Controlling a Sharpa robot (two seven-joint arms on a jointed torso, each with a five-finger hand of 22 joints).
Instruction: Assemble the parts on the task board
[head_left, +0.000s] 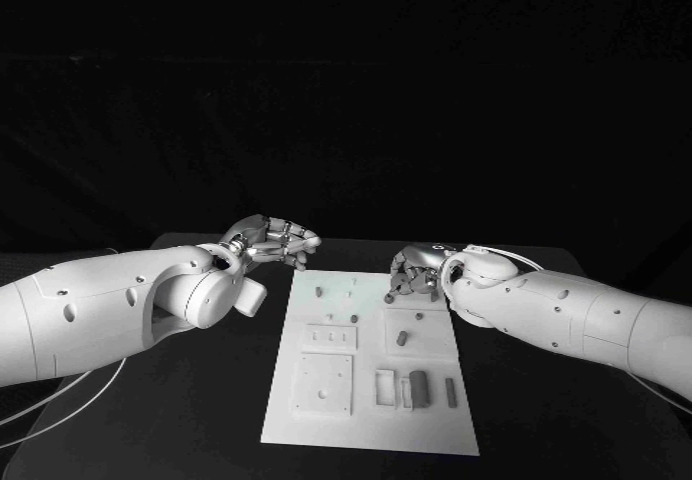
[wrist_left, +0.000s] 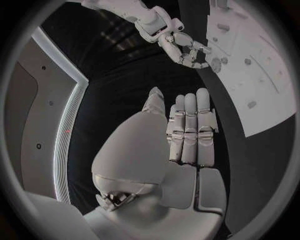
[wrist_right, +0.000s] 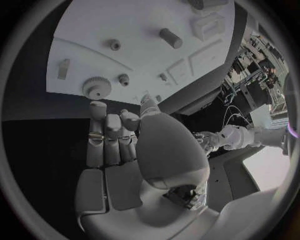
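Observation:
The white task board (head_left: 372, 420) lies in the middle of the table. Grey parts lie on it: a small cylinder (head_left: 404, 337), a dark block (head_left: 418, 388) and a thin bar (head_left: 450, 392). My left hand (head_left: 274, 242) hovers off the board's far left corner, holding nothing; its fingers (wrist_left: 187, 130) are bent and side by side. My right hand (head_left: 418, 272) is over the board's far right edge, also holding nothing. Its fingertips (wrist_right: 100, 107) are just short of a gear (wrist_right: 95, 88), with a cylinder (wrist_right: 170, 38) farther out on the board (wrist_right: 125, 25).
Square white plates (head_left: 325, 383) with holes sit on the board's left half, and a framed recess (head_left: 385, 388) is near its front. Black table (head_left: 188, 420) surrounds the board. Thin cables (head_left: 58, 400) loop under my left arm.

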